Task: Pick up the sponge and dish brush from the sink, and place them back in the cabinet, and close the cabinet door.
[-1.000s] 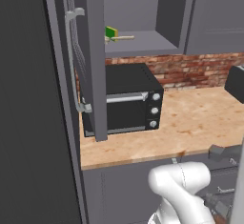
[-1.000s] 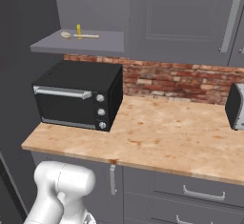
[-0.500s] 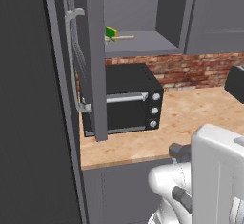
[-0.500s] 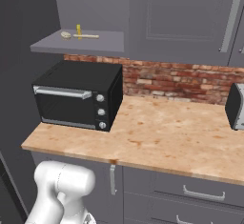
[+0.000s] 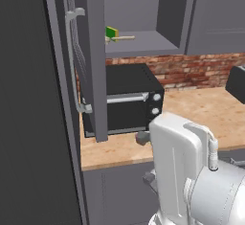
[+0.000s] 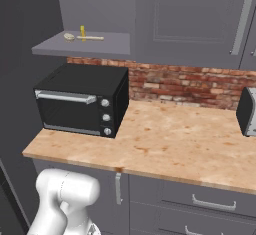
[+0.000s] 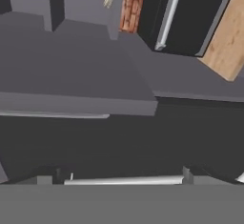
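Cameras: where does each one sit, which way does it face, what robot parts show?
Left base view: behind the arm's left, facing the open cabinet door, sponge on the shelf, toaster oven; white arm at lower right.
Right base view: behind the arm's right, facing the countertop and brick wall; arm at lower left.
Hand view: rolled, facing the door's edge and handle.
Shared: all three show sponge, dish brush and toaster oven.

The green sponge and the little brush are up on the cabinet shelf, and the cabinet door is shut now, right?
Not quite. The sponge and dish brush do lie on the cabinet shelf, but the cabinet door stands open, swung out edge-on in the left base view.
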Tool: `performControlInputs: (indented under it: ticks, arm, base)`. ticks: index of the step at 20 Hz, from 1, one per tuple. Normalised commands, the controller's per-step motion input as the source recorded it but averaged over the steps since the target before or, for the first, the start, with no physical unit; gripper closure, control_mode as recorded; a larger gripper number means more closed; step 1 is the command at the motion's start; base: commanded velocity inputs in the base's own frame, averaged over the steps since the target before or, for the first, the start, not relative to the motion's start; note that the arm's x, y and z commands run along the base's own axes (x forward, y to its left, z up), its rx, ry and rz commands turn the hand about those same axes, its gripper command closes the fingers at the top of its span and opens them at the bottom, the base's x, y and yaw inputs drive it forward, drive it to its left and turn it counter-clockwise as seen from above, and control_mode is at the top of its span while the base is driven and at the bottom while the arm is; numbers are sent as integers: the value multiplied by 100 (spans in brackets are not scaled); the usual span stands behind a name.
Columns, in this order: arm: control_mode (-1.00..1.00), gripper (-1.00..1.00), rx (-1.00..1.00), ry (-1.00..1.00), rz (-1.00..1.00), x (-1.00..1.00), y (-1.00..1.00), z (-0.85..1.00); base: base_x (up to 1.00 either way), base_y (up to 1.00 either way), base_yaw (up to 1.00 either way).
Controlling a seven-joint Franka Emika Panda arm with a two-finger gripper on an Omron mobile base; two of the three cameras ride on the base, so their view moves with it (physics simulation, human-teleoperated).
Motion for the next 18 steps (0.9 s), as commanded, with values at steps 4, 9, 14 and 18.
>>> performControlInputs:
  ticks: [4, 9, 14, 18]
  arm:
    - [-100, -100, -1, -2, -1, 34, 32, -4]
    - [-100, -100, 0, 0, -5, 33, 34, -6]
    - [-100, -100, 0, 0, -4, 29, 34, -11]
    - [-100, -100, 0, 0, -7, 34, 28, -9]
  base:
    - [0, 0, 0]
    - [0, 0, 0]
    - [0, 0, 0]
    - [0, 0, 0]
